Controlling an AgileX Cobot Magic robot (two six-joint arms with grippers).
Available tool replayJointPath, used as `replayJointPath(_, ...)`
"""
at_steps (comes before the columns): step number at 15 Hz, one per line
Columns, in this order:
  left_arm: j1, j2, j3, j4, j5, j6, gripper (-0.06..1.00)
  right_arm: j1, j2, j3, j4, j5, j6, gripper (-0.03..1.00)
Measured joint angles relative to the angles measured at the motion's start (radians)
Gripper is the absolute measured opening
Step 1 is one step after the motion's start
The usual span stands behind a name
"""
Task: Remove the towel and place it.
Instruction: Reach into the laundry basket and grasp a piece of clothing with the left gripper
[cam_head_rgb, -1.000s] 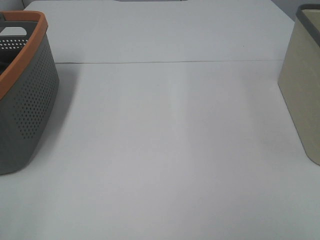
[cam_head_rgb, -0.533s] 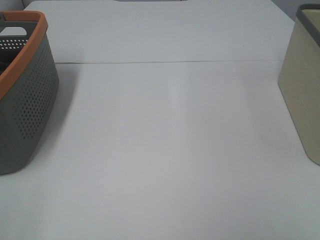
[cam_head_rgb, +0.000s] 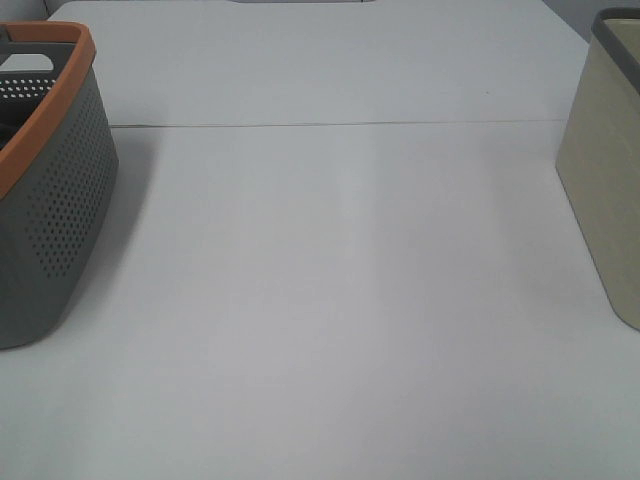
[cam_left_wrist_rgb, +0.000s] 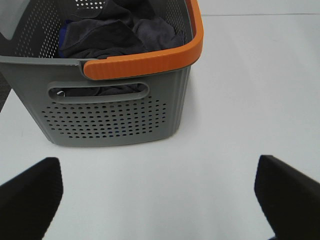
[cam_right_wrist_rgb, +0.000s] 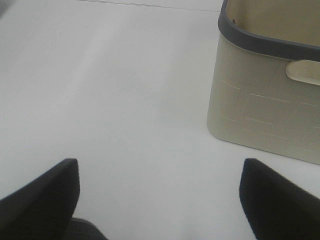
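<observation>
The dark charcoal-purple towel (cam_left_wrist_rgb: 117, 35) lies crumpled inside the grey perforated basket with an orange rim (cam_left_wrist_rgb: 145, 62). In the exterior high view only the basket (cam_head_rgb: 45, 190) shows at the left edge; the towel is barely seen there. My left gripper (cam_left_wrist_rgb: 157, 200) is open and empty, its black fingers (cam_left_wrist_rgb: 30, 192) spread wide over the table in front of the basket. My right gripper (cam_right_wrist_rgb: 157, 200) is open and empty, above the table beside the beige basket (cam_right_wrist_rgb: 270, 100). Neither gripper shows in the exterior high view.
The beige basket with a dark grey rim (cam_head_rgb: 610, 170) stands at the right edge of the white table (cam_head_rgb: 340, 280). A seam (cam_head_rgb: 340, 124) crosses the table at the back.
</observation>
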Motion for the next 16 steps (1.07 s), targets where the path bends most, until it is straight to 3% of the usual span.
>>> replayJointPath(10, 0.0, 0.0, -0.002, 0.0, 0.0, 0.003, 0.98, 0.0, 0.0, 0.0, 0.0, 0.0, 0.0, 0.78)
replayJointPath(14, 0.0, 0.379, -0.286, 0.006, 0.05, 0.186, 0.98, 0.0, 0.0, 0.0, 0.0, 0.0, 0.0, 0.78)
replayJointPath(16, 0.0, 0.609, -0.439, 0.008, 0.089, 0.349, 0.98, 0.0, 0.0, 0.0, 0.0, 0.0, 0.0, 0.78)
